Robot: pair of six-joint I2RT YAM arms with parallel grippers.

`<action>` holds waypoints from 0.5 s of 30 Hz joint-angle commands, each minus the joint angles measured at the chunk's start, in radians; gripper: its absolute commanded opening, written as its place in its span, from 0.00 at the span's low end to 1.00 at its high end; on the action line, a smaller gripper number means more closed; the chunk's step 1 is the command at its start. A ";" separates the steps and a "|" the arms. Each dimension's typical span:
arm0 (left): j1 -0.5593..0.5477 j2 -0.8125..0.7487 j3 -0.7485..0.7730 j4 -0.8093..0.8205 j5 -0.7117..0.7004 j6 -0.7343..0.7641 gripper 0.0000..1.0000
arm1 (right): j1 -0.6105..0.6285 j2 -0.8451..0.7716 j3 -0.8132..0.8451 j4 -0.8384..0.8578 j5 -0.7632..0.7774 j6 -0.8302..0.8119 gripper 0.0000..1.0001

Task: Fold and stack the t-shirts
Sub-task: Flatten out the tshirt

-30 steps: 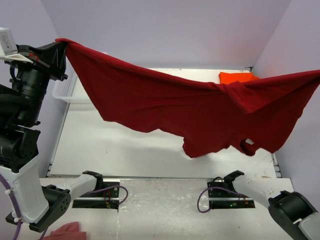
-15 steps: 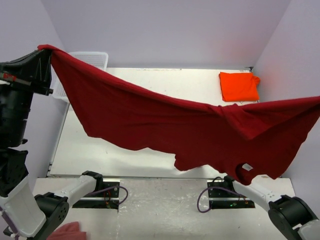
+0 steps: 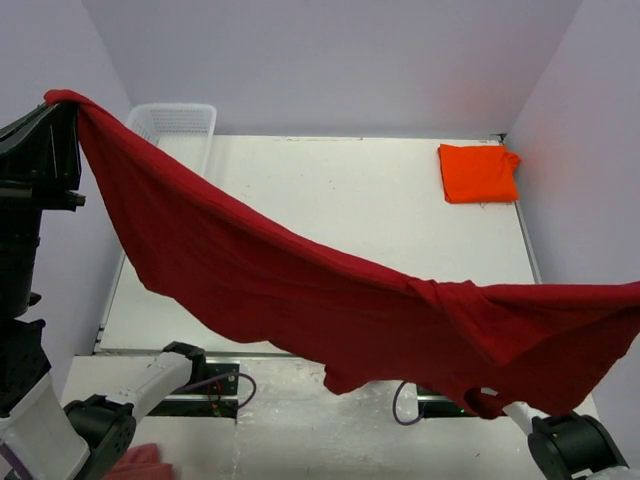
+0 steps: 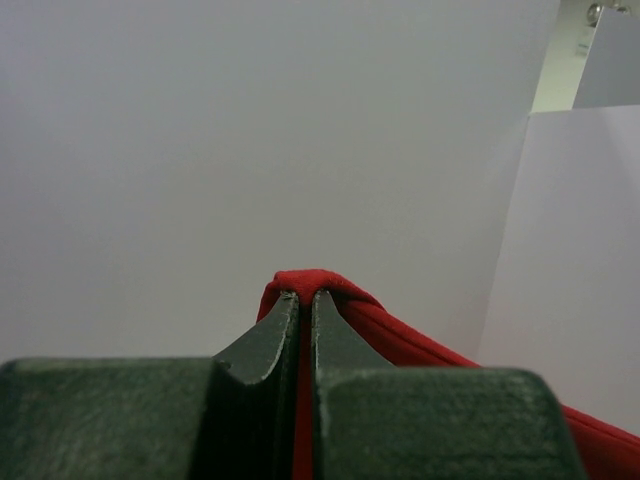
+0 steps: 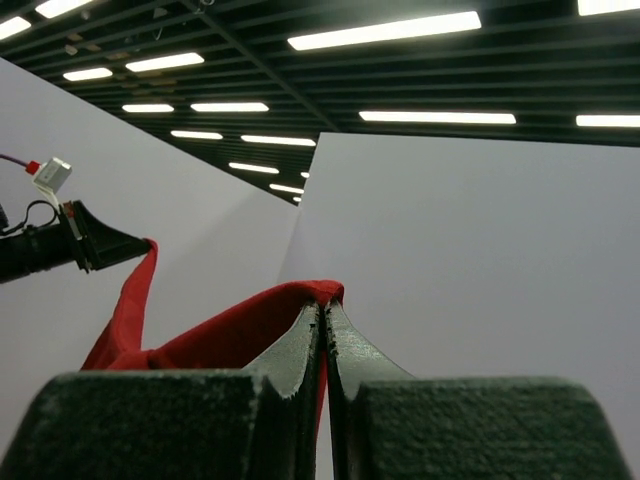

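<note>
The dark crimson red t-shirt (image 3: 330, 310) hangs stretched in the air between my two grippers, sagging over the table's near edge. My left gripper (image 3: 62, 105) is raised high at the far left and is shut on one corner of it (image 4: 305, 285). My right gripper (image 5: 325, 308) is shut on the other end of the shirt (image 5: 230, 335); in the top view it is out of frame at the right edge. The orange t-shirt (image 3: 478, 172) lies as a small folded rectangle at the table's far right corner.
A white mesh basket (image 3: 178, 125) stands at the table's far left corner. Purple walls close in the back and both sides. A pale pink cloth scrap (image 3: 135, 462) lies at the bottom left, below the left arm's base (image 3: 100, 425).
Both grippers have risen and moved toward the camera with the red shirt, so it now hangs lower in the view over the near edge. The orange shirt is now uncovered.
</note>
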 commanded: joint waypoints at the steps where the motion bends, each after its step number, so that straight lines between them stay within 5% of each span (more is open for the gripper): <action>1: -0.001 0.065 -0.040 0.072 0.011 -0.017 0.00 | -0.003 0.093 -0.040 0.048 0.024 0.003 0.00; 8: -0.001 0.166 -0.359 0.192 -0.046 -0.026 0.00 | -0.003 0.250 -0.198 0.074 0.199 -0.088 0.00; 15: 0.001 0.309 -0.500 0.305 -0.105 -0.038 0.00 | -0.003 0.477 -0.199 0.080 0.308 -0.197 0.00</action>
